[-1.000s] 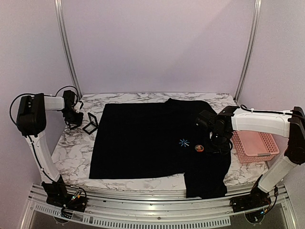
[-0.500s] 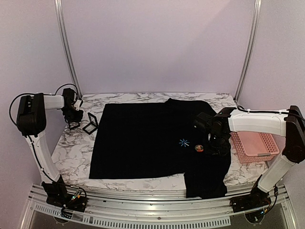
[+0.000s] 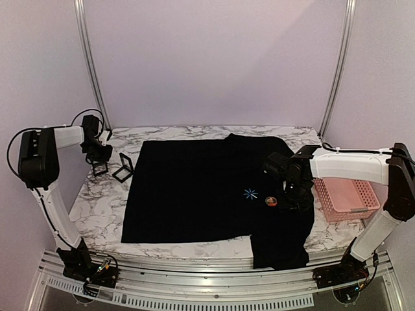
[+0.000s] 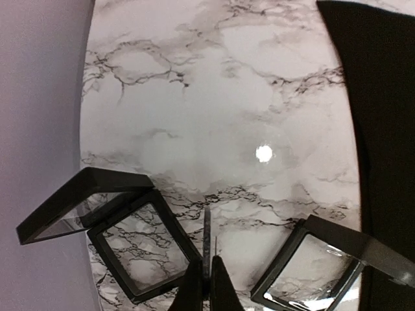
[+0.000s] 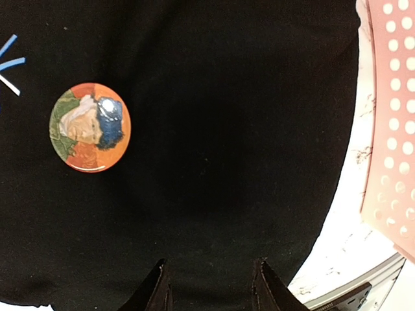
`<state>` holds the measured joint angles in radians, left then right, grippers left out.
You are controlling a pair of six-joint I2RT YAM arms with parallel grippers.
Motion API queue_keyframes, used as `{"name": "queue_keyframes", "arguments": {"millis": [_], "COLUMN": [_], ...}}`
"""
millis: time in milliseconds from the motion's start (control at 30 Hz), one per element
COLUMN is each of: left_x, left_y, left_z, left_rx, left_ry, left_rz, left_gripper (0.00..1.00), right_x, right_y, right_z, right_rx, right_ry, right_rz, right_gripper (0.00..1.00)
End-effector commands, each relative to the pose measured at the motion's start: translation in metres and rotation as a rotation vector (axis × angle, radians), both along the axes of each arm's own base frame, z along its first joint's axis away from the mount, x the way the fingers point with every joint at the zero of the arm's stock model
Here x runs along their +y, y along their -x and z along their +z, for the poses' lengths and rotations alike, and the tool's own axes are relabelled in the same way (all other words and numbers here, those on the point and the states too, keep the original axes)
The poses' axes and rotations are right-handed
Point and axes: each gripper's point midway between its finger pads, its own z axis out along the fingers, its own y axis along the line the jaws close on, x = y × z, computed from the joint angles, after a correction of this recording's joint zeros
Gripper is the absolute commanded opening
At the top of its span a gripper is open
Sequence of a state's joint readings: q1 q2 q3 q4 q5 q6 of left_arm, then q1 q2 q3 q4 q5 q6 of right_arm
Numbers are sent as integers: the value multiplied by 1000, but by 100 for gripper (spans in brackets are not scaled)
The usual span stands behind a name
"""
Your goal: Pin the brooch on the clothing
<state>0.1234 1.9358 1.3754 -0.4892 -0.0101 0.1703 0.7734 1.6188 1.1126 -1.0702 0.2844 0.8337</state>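
The clothing (image 3: 194, 194), a black T-shirt with a light-blue starburst (image 3: 250, 193), lies flat on the marble table. A round orange brooch (image 3: 272, 201) with a painted portrait rests on it just right of the starburst, and shows at the upper left in the right wrist view (image 5: 89, 127). My right gripper (image 5: 211, 265) hovers open over bare black cloth (image 5: 227, 129), to the right of the brooch, with nothing between its fingers. My left gripper (image 4: 207, 262) is at the table's far left, shut on a thin flat piece (image 4: 207, 233) seen edge-on, with a fine pin beside it.
Two open black display cases (image 4: 139, 246) (image 4: 324, 265) lie on the marble either side of my left gripper (image 3: 97, 154), near the shirt's bottom hem. A pink perforated basket (image 3: 347, 197) stands at the right edge, beside my right gripper (image 3: 292, 193).
My left gripper has closed its jaws on the thin piece and lifted slightly toward the back. The right gripper held still, its jaws unchanged.
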Motion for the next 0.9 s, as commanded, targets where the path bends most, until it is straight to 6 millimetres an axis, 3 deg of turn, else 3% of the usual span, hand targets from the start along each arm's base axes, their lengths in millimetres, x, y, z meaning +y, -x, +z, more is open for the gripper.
{"name": "queue_keyframes", "arguments": {"millis": [0, 133, 267, 400, 533, 700, 867], "left_x": [-27, -48, -79, -140, -206, -271, -326], "left_y": [3, 16, 37, 80, 139, 204, 253], "left_z": [58, 96, 148, 192, 216, 237, 261], "left_rx": [-98, -153, -234, -263, -200, -106, -150], "left_ry": [45, 63, 56, 88, 180, 300, 290], "left_rz": [-76, -150, -275, -527, -800, -1070, -1310], "left_gripper": [0, 0, 0, 0, 0, 0, 0], "right_x": [8, 17, 31, 55, 97, 159, 184], "right_y": [-14, -22, -31, -42, -47, -22, 12], "right_z": [22, 41, 68, 108, 159, 235, 292], "right_rx": [-92, -162, -248, -380, -527, -698, -857], "right_ry": [-33, -96, -181, -322, -529, -868, -1078], "right_rz": [38, 72, 149, 282, 454, 778, 1038], "right_gripper": [41, 41, 41, 42, 42, 44, 46]}}
